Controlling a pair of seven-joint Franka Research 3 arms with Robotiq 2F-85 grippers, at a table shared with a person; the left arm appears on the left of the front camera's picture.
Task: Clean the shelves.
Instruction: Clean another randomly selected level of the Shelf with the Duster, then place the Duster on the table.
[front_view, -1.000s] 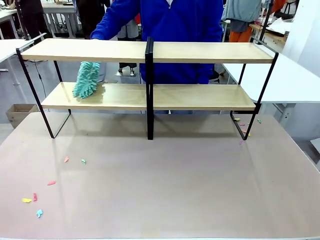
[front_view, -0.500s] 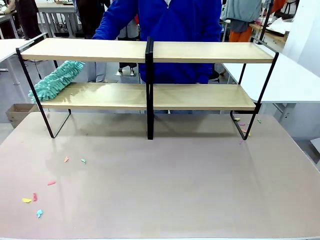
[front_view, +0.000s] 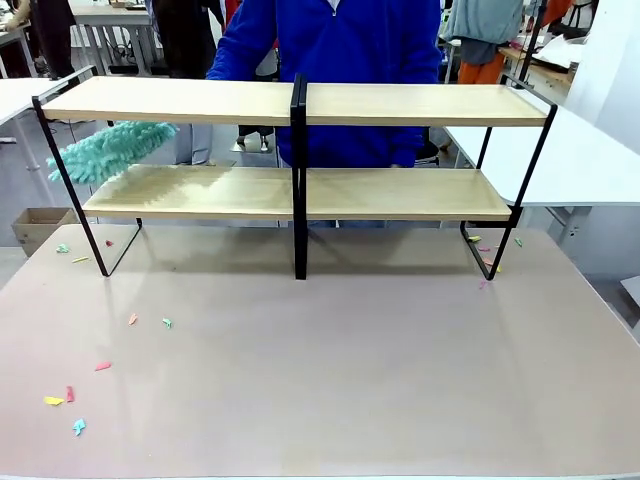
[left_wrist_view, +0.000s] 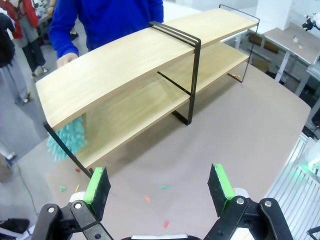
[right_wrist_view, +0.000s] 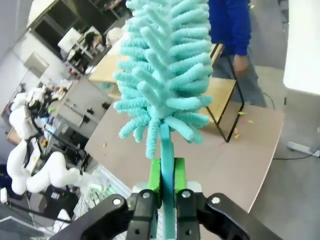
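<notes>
The right tool (right_wrist_view: 167, 192) is clamped tight on the teal handle of a fluffy teal duster (right_wrist_view: 167, 75), its green pads (right_wrist_view: 155, 180) pressed against the stem. The left tool (left_wrist_view: 159, 187) hangs with its jaws wide apart, nothing between them, above the table (left_wrist_view: 240, 130). Another teal duster (front_view: 110, 150) pokes out at the left end of the shelves (front_view: 300, 105), between the two boards. The shelves stand at the table's far side, a person in a blue top (front_view: 340, 45) behind them. Coloured paper scraps (front_view: 75, 395) dot the near-left table
</notes>
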